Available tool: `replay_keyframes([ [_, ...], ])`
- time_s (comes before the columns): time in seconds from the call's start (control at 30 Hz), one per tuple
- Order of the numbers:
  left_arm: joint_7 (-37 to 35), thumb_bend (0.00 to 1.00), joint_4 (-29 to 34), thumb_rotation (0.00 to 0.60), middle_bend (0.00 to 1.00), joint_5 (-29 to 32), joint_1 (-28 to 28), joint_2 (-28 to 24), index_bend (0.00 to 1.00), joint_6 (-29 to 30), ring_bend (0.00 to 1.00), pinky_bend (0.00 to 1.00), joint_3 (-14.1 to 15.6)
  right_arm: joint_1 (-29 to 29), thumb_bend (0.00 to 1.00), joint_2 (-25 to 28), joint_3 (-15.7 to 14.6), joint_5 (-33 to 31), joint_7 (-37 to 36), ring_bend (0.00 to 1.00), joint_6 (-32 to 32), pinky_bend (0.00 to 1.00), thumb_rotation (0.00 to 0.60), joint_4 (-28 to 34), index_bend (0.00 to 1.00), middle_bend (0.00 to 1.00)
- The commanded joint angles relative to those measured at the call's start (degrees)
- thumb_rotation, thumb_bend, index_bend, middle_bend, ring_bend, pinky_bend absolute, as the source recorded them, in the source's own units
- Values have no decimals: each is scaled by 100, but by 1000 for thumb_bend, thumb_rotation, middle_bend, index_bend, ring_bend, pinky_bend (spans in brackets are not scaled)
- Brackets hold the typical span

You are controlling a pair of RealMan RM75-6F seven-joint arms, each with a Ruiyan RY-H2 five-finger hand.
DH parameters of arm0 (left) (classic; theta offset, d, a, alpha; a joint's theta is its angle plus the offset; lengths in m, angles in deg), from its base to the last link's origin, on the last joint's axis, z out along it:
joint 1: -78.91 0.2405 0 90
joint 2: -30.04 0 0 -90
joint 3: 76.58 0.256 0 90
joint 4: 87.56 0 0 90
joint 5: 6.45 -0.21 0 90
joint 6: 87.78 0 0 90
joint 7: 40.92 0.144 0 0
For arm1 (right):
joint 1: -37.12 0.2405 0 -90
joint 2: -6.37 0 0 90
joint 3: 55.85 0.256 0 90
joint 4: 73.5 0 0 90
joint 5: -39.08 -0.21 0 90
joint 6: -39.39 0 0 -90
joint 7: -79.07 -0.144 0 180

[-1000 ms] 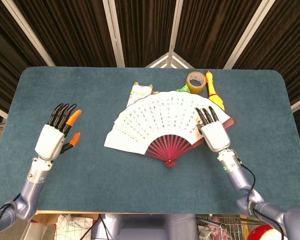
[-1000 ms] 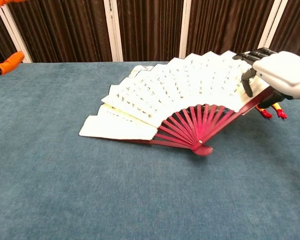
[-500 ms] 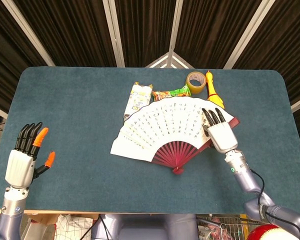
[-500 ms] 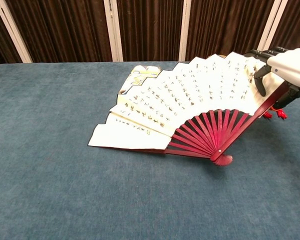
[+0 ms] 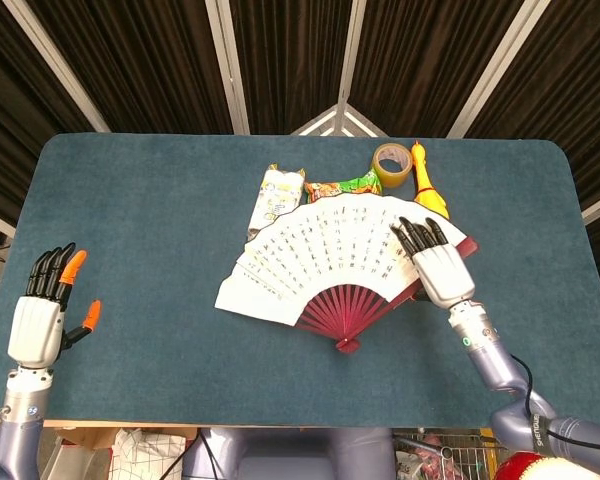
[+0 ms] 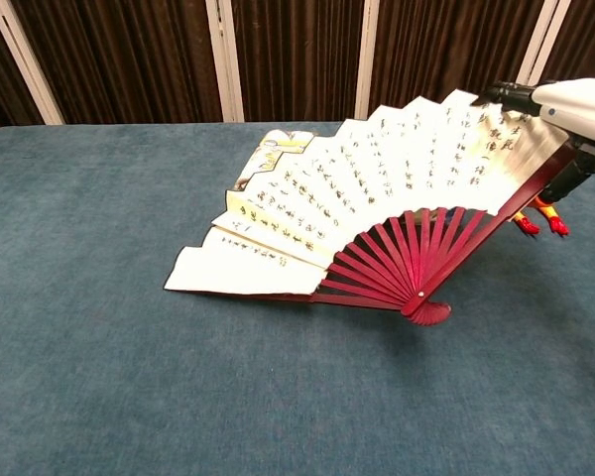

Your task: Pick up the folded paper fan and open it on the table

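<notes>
The paper fan (image 5: pixel 325 255) lies spread on the blue table (image 5: pixel 150 210), white leaf with black script and red ribs meeting at the pivot (image 5: pixel 346 344). My right hand (image 5: pixel 435 262) grips its right end, fingers over the leaf and thumb under the red guard stick. In the chest view that end of the fan (image 6: pixel 397 198) is tilted up off the table under the right hand (image 6: pixel 575 99), while the left end rests on the cloth. My left hand (image 5: pixel 42 315) hovers at the front left table edge, fingers apart and holding nothing.
Behind the fan lie a tape roll (image 5: pixel 391 164), a yellow rubber chicken (image 5: pixel 427 183), a pale snack packet (image 5: pixel 277 195) and a green-orange one (image 5: pixel 340 187). The chicken's red feet (image 6: pixel 535 223) show under the raised fan end.
My left hand has drawn back from mid-left to the front left edge. The right hand has lifted the fan's right end higher, and the fan has shifted slightly on the table.
</notes>
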Motion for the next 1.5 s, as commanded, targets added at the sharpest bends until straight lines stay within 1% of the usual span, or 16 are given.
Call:
replay_keyframes([
  [0.03,-10,557,-28,600,0,32,13,29,53,-44,0,0,-54,-1,237,48,105,-54,-335,133,-21,17,600,164,0,0],
  [0.17,-27,557,-81,600,0,35,22,59,53,-114,0,0,-97,-19,236,102,209,-196,-793,136,-119,17,600,350,0,0],
  [0.3,-46,556,-94,600,0,25,36,67,53,-161,0,0,-127,21,236,326,179,-542,-394,136,-429,17,600,537,0,0],
  [0.37,-42,556,-88,600,0,16,51,67,54,-169,0,0,-137,37,235,400,136,-668,-11,136,-475,17,600,543,0,0],
  [0.43,-48,556,-61,600,0,10,64,54,54,-187,0,0,-137,70,236,516,52,-787,557,136,-527,17,600,507,0,0],
  [0.53,-46,556,-25,600,0,8,74,40,54,-230,0,0,-151,194,237,786,-71,-1200,1677,136,-721,17,600,686,0,0],
  [0.6,-38,556,-20,600,0,-7,72,46,53,-262,0,0,-153,312,236,1000,-100,-1576,2339,136,-838,17,600,948,0,0],
  [0.73,9,556,-28,600,0,-43,76,62,54,-305,0,0,-151,597,235,1460,-118,-2413,3322,136,-1021,17,600,1549,0,0],
  [0.9,36,556,-61,600,0,-54,78,91,54,-352,0,0,-175,1064,236,2022,-254,-3248,4090,136,-1374,17,600,2193,0,0],
  [0.97,51,556,-77,600,0,-63,77,100,54,-377,0,0,-175,1196,236,2190,-251,-3509,4053,136,-1536,17,600,2412,0,0],
  [1.03,63,556,-86,600,0,-74,80,110,54,-389,0,0,-177,1286,236,2346,-175,-3775,3726,136,-1813,17,600,2610,0,0],
  [1.13,83,556,-93,600,0,-85,83,125,54,-408,0,0,-183,1379,236,2599,23,-4168,2947,136,-2405,17,600,2828,0,0],
  [1.2,88,556,-95,600,0,-87,83,131,53,-432,0,0,-185,1431,236,2771,194,-4302,2427,136,-2787,17,600,2900,0,0],
  [1.33,117,556,-110,600,0,-95,85,150,54,-460,0,0,-193,1630,236,3138,440,-4478,1719,136,-3374,17,600,2960,0,0],
  [1.4,118,556,-114,600,0,-98,85,158,54,-475,0,0,-197,1812,236,3322,500,-4600,1524,136,-3547,13,600,2993,0,0],
  [1.5,117,556,-123,600,0,-87,87,161,54,-495,0,0,-211,2179,236,3613,369,-4823,1536,136,-3695,11,600,3035,0,0],
])
